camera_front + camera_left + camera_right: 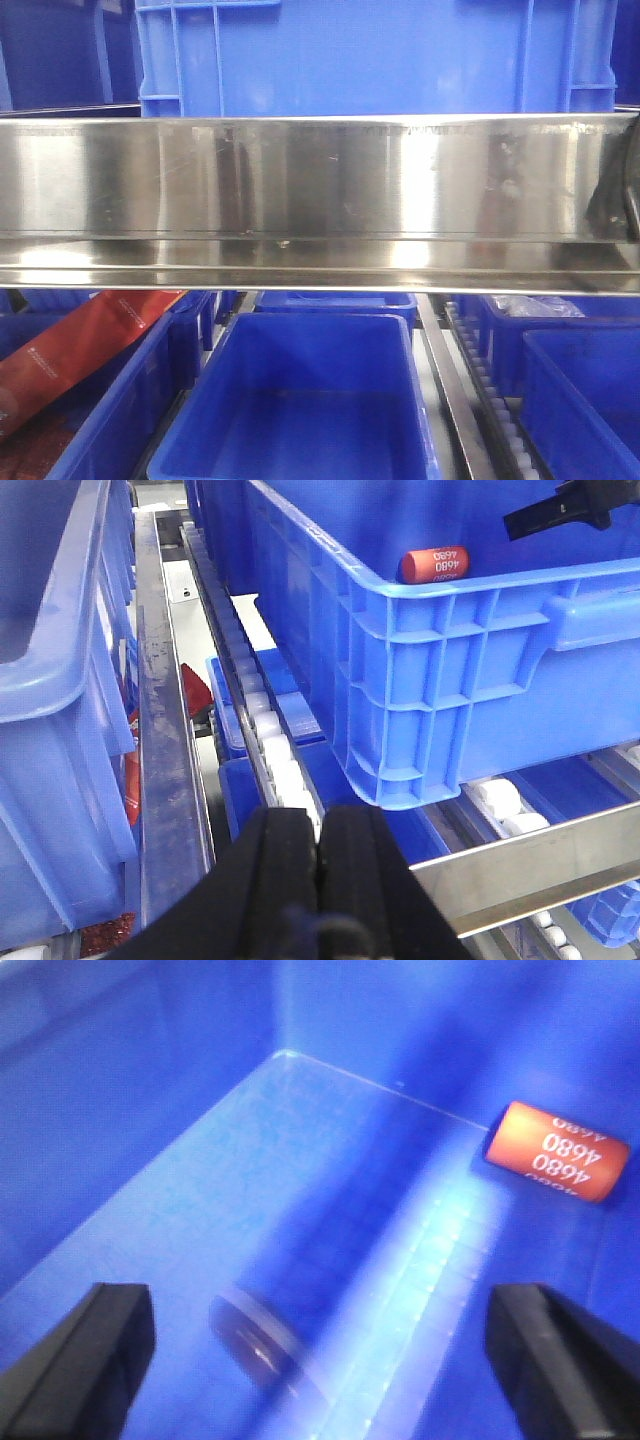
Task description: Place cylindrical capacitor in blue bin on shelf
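In the right wrist view I look down into the blue bin (pixel 150 1110). My right gripper (pixel 320 1310) is open wide above the bin floor. Between its fingers, touching neither, is the cylindrical capacitor (pixel 265 1345), a dark stubby cylinder with a lighter rim, smeared by motion blur. I cannot tell whether it rests on the floor or is just above it. In the front view the bin (pixel 370 55) stands on the steel shelf (pixel 300 190). My left gripper (pixel 320 830) is shut on nothing, below the bin's corner (pixel 400 680).
An orange cylinder marked 4680 (pixel 555 1150) lies against the bin's right wall and also shows as an orange cylinder (pixel 435 563) in the left wrist view. White roller tracks (pixel 275 750) run under the bins. Lower blue bins (pixel 300 400) and a red packet (pixel 70 350) sit beneath the rail.
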Robot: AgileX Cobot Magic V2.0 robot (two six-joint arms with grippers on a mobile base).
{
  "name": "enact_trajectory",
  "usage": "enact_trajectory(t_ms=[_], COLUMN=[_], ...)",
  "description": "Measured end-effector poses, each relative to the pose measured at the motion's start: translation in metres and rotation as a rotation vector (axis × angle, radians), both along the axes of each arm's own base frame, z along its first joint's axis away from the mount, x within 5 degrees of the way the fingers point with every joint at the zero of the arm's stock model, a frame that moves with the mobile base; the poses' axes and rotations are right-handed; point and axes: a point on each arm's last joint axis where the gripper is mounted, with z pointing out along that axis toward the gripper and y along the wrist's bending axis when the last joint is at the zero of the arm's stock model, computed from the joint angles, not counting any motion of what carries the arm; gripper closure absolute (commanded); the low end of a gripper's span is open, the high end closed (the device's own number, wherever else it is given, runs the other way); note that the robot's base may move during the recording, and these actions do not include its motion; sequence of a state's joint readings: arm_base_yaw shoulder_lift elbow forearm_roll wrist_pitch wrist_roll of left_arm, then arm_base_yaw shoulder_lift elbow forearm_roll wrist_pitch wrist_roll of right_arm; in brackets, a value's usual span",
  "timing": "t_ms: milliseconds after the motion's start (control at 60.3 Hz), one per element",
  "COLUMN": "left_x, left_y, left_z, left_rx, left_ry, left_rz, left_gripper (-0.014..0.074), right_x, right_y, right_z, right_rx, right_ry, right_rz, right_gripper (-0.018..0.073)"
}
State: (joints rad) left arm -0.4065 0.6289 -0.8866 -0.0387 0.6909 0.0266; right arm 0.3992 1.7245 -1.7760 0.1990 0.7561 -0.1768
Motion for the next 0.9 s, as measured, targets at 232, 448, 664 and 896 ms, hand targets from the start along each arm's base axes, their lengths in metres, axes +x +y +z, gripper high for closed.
enact_trajectory(t_ms=[232, 448, 664, 896], left_x=[0.0, 0.0, 0.0, 0.0], left_y=[0.0, 0.0, 0.0, 0.001], left_z=[0.0, 0.0, 0.0, 0.0], left_rx=[-0.001, -0.001, -0.001, 0.012], left_ry=[-0.002, -0.002, -0.002, -0.007], left_rz=[0.0, 0.0, 0.0, 0.005], left_gripper=[0.0707, 0.0707, 0.0707, 0.0707], right_x=[-0.03, -0.081, -0.13, -0.184], right_y=[-0.013, -0.039, -0.077, -0.107], right_z=[0.042, 0.083, 0.07, 0.018], right_rx=[0.042, 0.078, 0.09, 0.093], right_ry=[-0.1, -0.204, -0.264, -0.308], right_rz=[0.0, -0.013, -0.096, -0.166], right_gripper=[0.0521, 0.0717, 0.0718, 0.0718])
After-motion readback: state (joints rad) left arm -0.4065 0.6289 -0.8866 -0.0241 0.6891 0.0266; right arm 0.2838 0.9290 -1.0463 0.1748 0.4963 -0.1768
